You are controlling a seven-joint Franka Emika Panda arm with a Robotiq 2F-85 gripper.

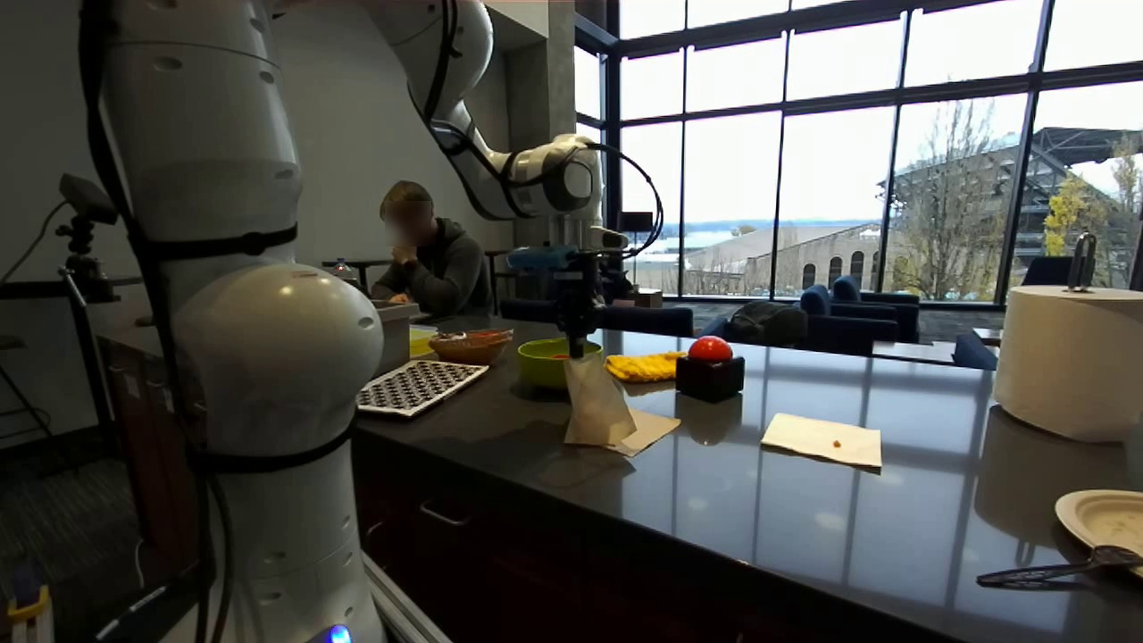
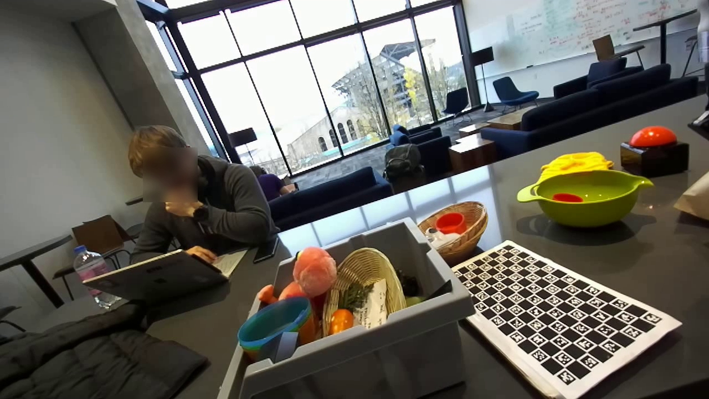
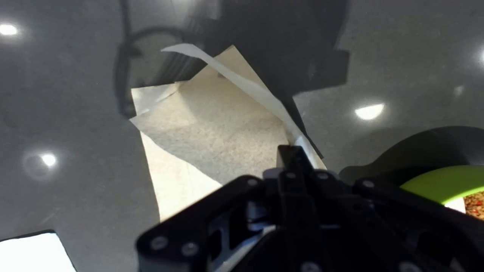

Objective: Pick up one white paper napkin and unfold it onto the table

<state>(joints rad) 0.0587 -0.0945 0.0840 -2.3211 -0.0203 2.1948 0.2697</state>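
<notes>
The white paper napkin (image 1: 596, 406) hangs from my gripper (image 1: 577, 350) in an exterior view, its lower part spread on the dark glossy table (image 1: 714, 482). In the wrist view, my gripper (image 3: 294, 153) is shut on an upper edge of the napkin (image 3: 234, 128). The napkin is partly opened: one layer curls up toward the fingertips, and other creased layers fan out below. Only a corner of the napkin (image 2: 697, 200) shows at the right edge of an exterior view; my gripper is out of that view.
A green bowl (image 2: 590, 202) stands close beside the gripper, with a yellow cloth (image 1: 645, 366) and a red-topped black button box (image 1: 710, 375) nearby. Another flat napkin (image 1: 821, 438), a paper roll (image 1: 1063, 366), a checkered board (image 2: 559, 316) and a grey bin (image 2: 388, 354) are also on the table.
</notes>
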